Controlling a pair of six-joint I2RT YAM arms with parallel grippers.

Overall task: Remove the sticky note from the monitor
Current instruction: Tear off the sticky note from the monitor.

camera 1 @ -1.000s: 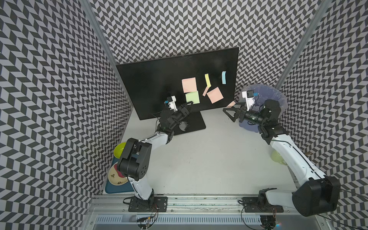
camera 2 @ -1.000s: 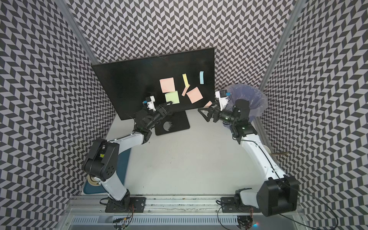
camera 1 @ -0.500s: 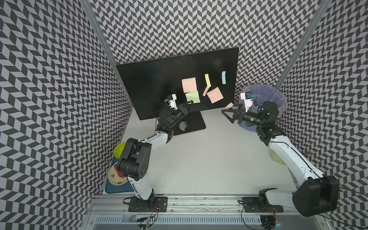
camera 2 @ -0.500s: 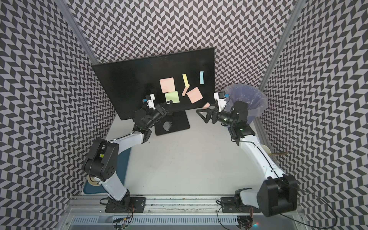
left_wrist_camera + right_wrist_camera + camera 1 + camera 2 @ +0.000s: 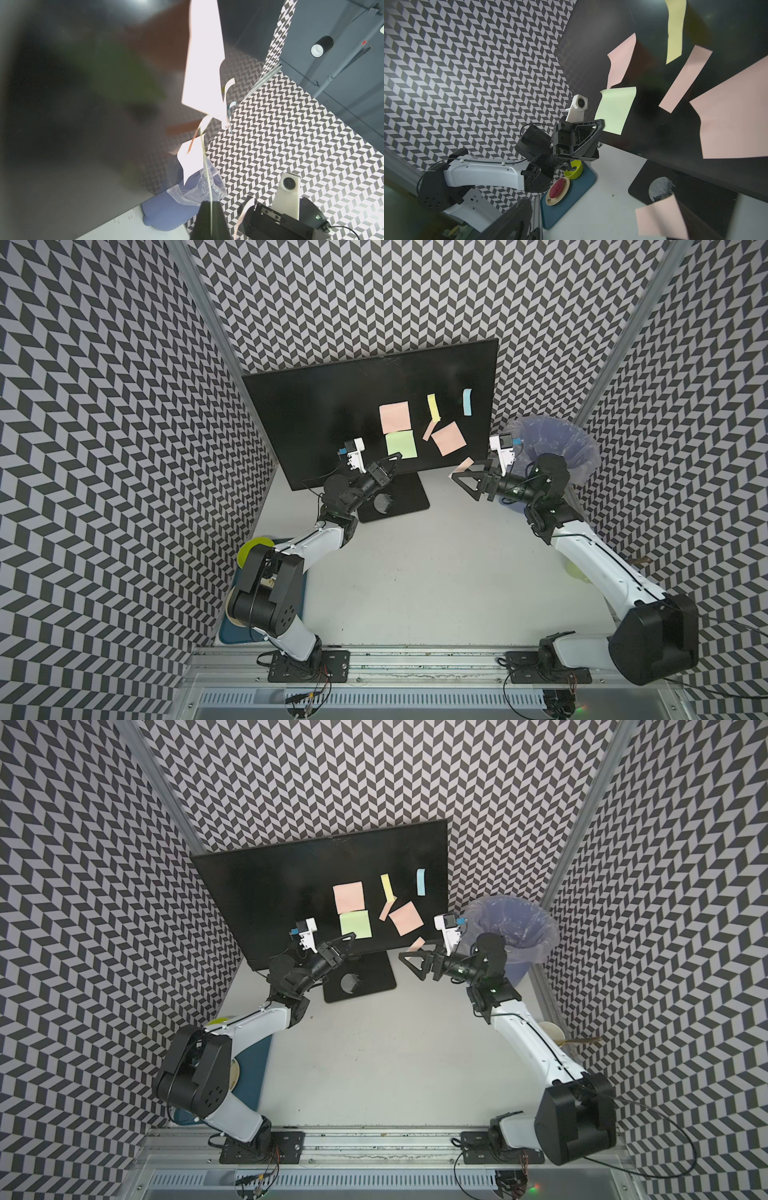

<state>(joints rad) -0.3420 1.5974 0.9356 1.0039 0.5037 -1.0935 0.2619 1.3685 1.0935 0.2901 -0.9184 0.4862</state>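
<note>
The monitor [image 5: 332, 406] [image 5: 270, 886] stands at the back with several sticky notes on its black screen. My left gripper [image 5: 395, 458] [image 5: 351, 936] [image 5: 601, 122] is shut on the lower left corner of the green sticky note [image 5: 401, 443] [image 5: 355, 923] [image 5: 614, 110]. In the left wrist view the note's thin pale edge [image 5: 207, 176] runs out from between the closed fingers. My right gripper [image 5: 463, 487] [image 5: 411, 968] hovers open off the screen's lower right corner. A small pink note [image 5: 465, 464] [image 5: 660, 220] clings at its upper fingertip.
Two pink squares [image 5: 395, 416] [image 5: 448, 438], a yellow strip [image 5: 433, 407], a blue strip [image 5: 467, 402] and a pink strip [image 5: 429, 430] stay on the screen. A lined bin [image 5: 552, 443] stands right of the monitor. A blue tray [image 5: 571, 199] with bowl and plate lies at left.
My left gripper has closed on the green note's corner. The right gripper has drifted a little leftward, still open.
</note>
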